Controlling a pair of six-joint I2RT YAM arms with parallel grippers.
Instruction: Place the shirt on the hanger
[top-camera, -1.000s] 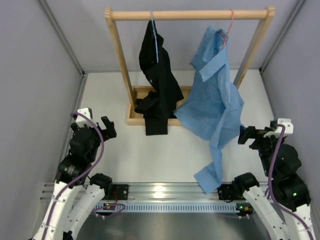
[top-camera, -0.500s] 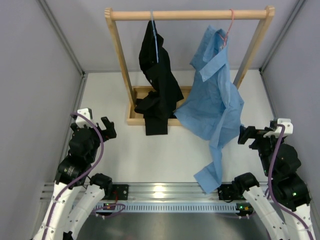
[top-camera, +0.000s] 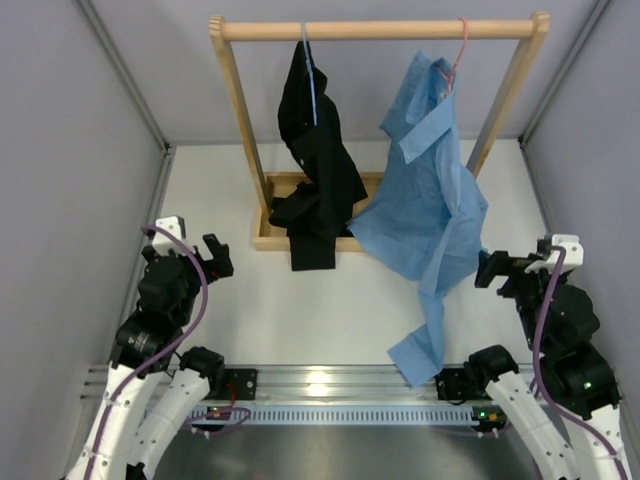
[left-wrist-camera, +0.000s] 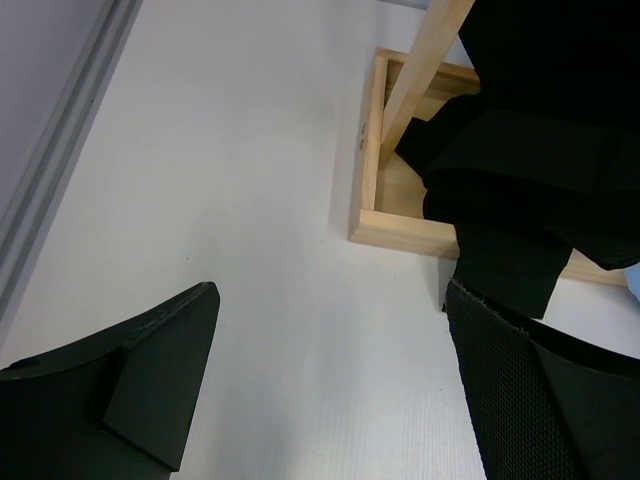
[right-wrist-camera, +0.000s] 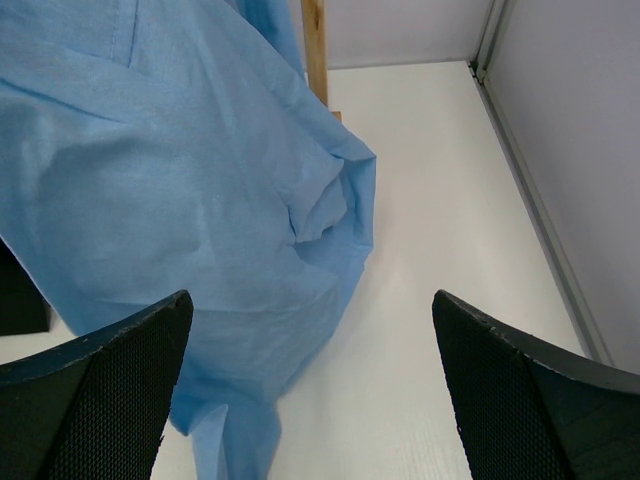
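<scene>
The light blue shirt (top-camera: 425, 190) hangs from the pink wire hanger (top-camera: 457, 55) on the right part of the wooden rail (top-camera: 380, 30). One sleeve trails down to the table front (top-camera: 418, 350). In the right wrist view the shirt (right-wrist-camera: 170, 190) fills the upper left. My right gripper (top-camera: 495, 270) is open and empty, just right of the shirt's lower edge; it also shows in its wrist view (right-wrist-camera: 312, 380). My left gripper (top-camera: 217, 254) is open and empty at the left, apart from the rack; it also shows in its wrist view (left-wrist-camera: 330, 380).
A black garment (top-camera: 315, 170) hangs on a pale blue hanger (top-camera: 309, 65) on the left part of the rail, and drapes over the rack's wooden base (left-wrist-camera: 400, 232). Grey walls stand on both sides.
The right gripper has shifted very slightly to the left. Nothing else has moved.
</scene>
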